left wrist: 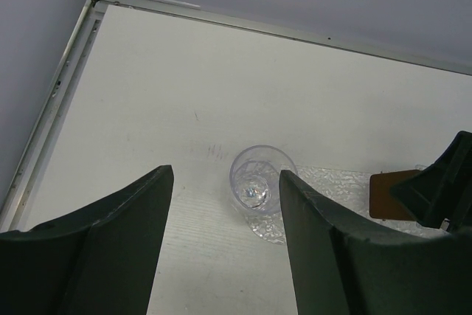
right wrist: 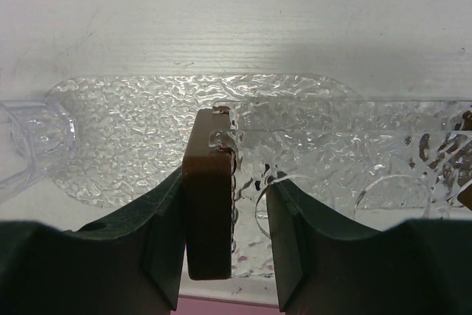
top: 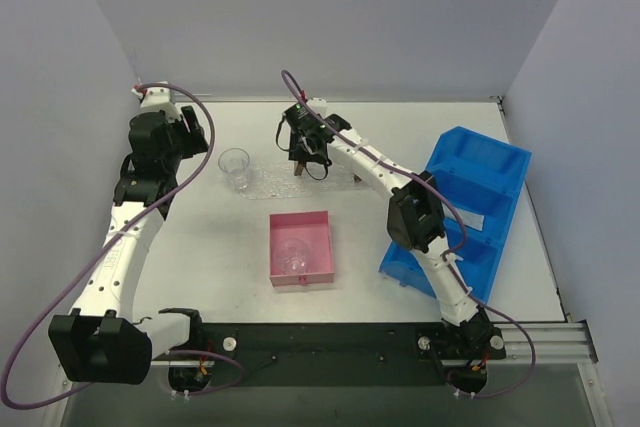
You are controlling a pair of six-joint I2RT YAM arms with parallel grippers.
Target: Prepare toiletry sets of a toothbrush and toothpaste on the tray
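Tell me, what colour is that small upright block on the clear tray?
The block is brown, clearest in right wrist view.

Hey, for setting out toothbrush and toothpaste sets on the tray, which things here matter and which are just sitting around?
For the job: clear tray; brown block on it, straddled by the right gripper.
Just lying about: clear cup at the tray's end, pink box with another cup inside, blue bin.
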